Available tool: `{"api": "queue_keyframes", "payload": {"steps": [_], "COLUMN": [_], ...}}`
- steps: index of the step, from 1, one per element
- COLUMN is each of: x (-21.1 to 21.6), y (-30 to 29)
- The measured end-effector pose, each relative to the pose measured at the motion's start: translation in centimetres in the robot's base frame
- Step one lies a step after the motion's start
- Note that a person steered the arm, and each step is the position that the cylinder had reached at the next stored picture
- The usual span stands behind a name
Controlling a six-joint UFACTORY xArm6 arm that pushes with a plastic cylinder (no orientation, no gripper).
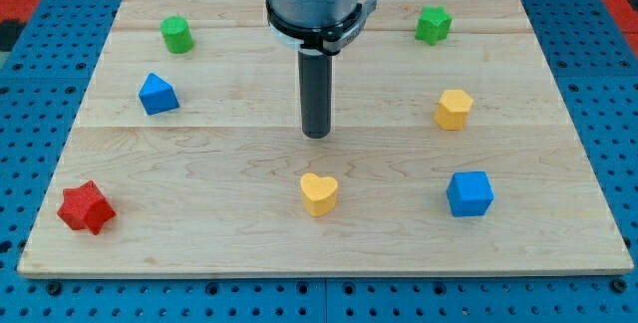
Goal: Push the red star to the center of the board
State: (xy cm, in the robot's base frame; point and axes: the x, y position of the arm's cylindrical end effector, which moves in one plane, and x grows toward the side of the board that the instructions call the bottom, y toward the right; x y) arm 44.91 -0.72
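The red star (84,207) lies near the board's bottom-left corner. My tip (316,135) rests near the middle of the wooden board (199,154), far to the right of and above the red star. The yellow heart (319,193) sits just below my tip, apart from it. Nothing touches the red star.
A blue triangular block (158,94) and a green cylinder-like block (177,35) are at the left. A green star (433,25) is at the top right, a yellow hexagonal block (454,109) at the right, a blue cube (469,193) at the lower right.
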Motion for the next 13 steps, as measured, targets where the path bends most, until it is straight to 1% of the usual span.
{"api": "queue_keyframes", "payload": {"steps": [1, 2, 3, 4, 5, 6, 7, 8, 9, 10, 11, 12, 13], "x": [1.8, 2.4, 0.7, 4.4, 8.8, 14.4, 11.2, 8.8, 6.7, 5.2, 2.3, -0.6, -1.2], "y": [-5.4, -10.6, -18.5, -29.6, -29.3, -26.8, -23.9, -20.8, -22.3, -22.4, -18.7, -11.9, -5.2]}}
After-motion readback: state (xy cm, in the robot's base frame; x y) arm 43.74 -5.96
